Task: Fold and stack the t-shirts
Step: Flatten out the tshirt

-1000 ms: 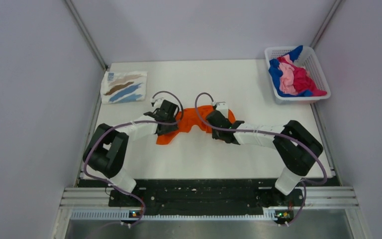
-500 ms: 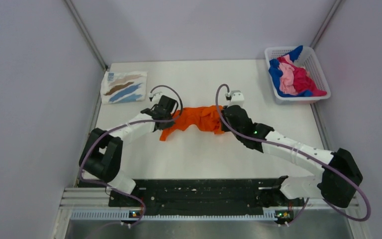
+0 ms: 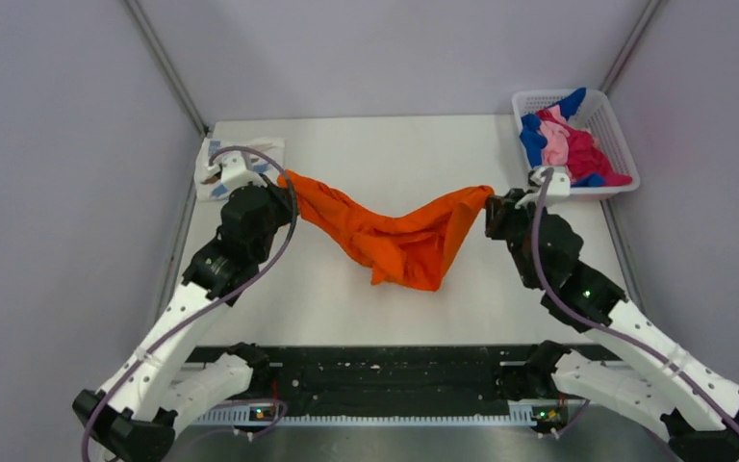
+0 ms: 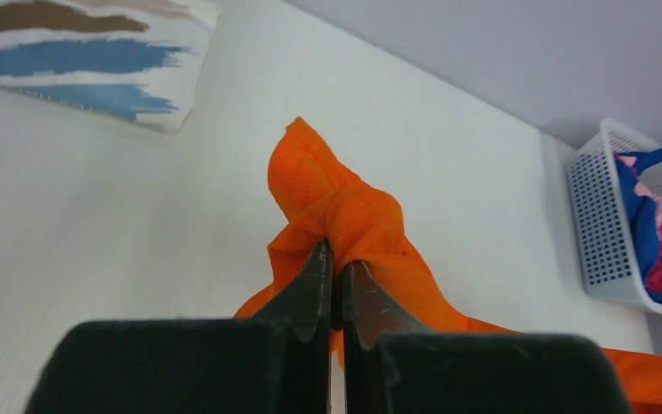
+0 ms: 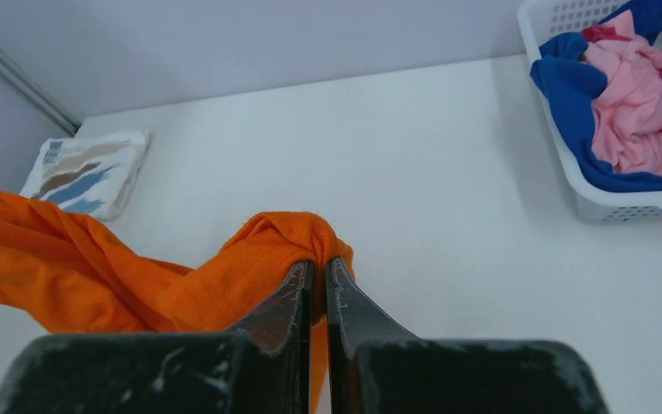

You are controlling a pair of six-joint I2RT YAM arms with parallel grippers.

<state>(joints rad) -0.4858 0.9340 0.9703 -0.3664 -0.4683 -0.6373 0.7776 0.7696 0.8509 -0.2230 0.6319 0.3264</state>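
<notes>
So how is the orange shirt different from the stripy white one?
The orange shirt hangs between the left end effector and right end effector; the white streaked shirt lies folded on the table. The orange shirt is plain; the white one has brown and blue streaks. Both are cloth shirts.

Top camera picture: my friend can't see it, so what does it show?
An orange shirt hangs stretched between a robot's left tool and right tool, each pinching one end, its middle sagging. A folded streaky shirt lies far left, a basket of colourful shirts far right.
</notes>
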